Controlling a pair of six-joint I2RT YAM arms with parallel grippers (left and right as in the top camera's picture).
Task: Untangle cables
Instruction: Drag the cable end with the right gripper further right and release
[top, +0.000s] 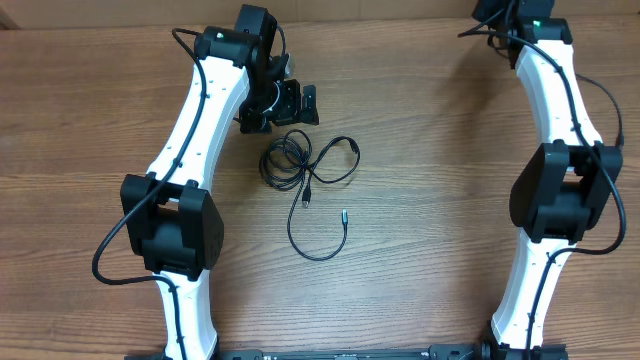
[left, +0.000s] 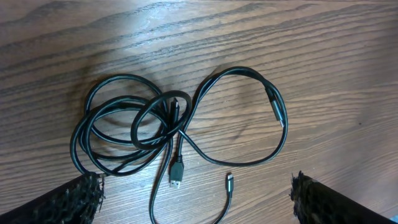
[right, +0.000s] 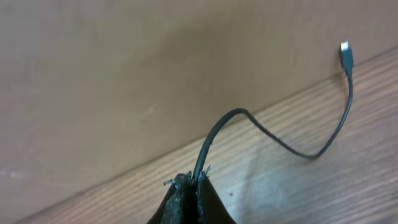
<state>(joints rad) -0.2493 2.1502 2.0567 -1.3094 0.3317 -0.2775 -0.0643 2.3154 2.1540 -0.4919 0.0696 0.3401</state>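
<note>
A tangle of thin black cables (top: 300, 165) lies on the wooden table, just in front of my left gripper (top: 285, 100). In the left wrist view the cables (left: 155, 124) form a small coil on the left and a wide loop on the right. A USB plug (left: 176, 173) and a smaller plug (left: 229, 180) lie between my fingertips (left: 78, 198), apart from them. That left gripper (left: 196, 199) is open and holds nothing. At the far right corner my right gripper (top: 498, 25) is shut on a separate black cable (right: 273, 137), whose small plug (right: 346, 53) hangs free.
The right gripper (right: 194, 180) sits close to a plain brown wall (right: 124, 74) at the table's back edge. Both white arms (top: 190, 170) run along the table's left and right sides, with bare wood between them in front of the tangle.
</note>
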